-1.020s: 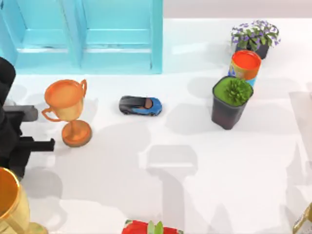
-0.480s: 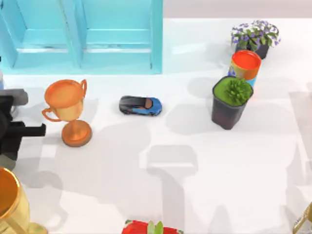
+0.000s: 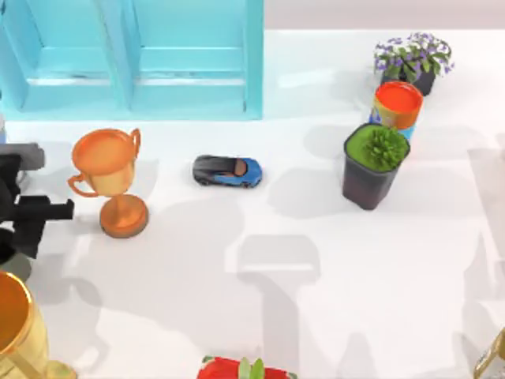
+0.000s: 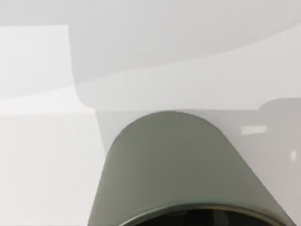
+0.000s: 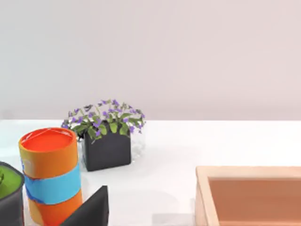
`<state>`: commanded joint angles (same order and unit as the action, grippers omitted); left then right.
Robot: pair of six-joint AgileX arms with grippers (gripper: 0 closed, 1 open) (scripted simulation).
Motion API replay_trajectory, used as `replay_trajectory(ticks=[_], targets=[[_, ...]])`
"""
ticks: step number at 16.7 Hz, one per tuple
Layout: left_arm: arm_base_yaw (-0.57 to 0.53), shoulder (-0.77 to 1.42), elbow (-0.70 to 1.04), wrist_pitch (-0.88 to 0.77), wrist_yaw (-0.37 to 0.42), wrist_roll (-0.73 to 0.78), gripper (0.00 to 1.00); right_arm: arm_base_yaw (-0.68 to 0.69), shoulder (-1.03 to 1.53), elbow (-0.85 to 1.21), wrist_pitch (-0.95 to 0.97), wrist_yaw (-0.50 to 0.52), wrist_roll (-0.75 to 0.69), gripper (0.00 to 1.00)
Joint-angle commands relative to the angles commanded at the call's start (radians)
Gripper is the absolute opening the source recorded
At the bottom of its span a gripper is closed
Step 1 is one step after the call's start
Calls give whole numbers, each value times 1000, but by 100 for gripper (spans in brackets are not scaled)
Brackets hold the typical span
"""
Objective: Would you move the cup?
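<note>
— At the table's far left edge in the top view, what is that dark shape?

— That's my left gripper [image 3: 35, 209], just beside the orange trophy [image 3: 110, 180]. Whether its fingers are parted or clenched, I cannot tell.

— And the cup?

— My left wrist camera sees the cup [image 4: 183, 165] very close up (a grey-olive cylinder wall, dark rim at the picture's edge) over the white table [image 4: 42, 160].

— Your right wrist camera?

— It looks at an orange-and-blue canister [image 5: 49, 174] and a purple-flowered pot [image 5: 106, 134].

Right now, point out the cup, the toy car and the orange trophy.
cup [image 4: 183, 165]: left wrist view, its grey-olive side wall.
toy car [image 3: 227, 170]: top view, its roof.
orange trophy [image 3: 103, 155]: top view, inside its bowl.
</note>
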<state>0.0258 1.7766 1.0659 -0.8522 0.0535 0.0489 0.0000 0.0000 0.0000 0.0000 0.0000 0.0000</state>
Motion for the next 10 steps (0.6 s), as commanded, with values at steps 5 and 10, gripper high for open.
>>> replay_trajectory(ticks=[5, 10], targets=[[0, 0, 0, 0, 0, 0, 100, 0, 0, 0, 0, 0, 0, 100], [0, 0, 0, 0, 0, 0, 100, 0, 0, 0, 0, 0, 0, 100]])
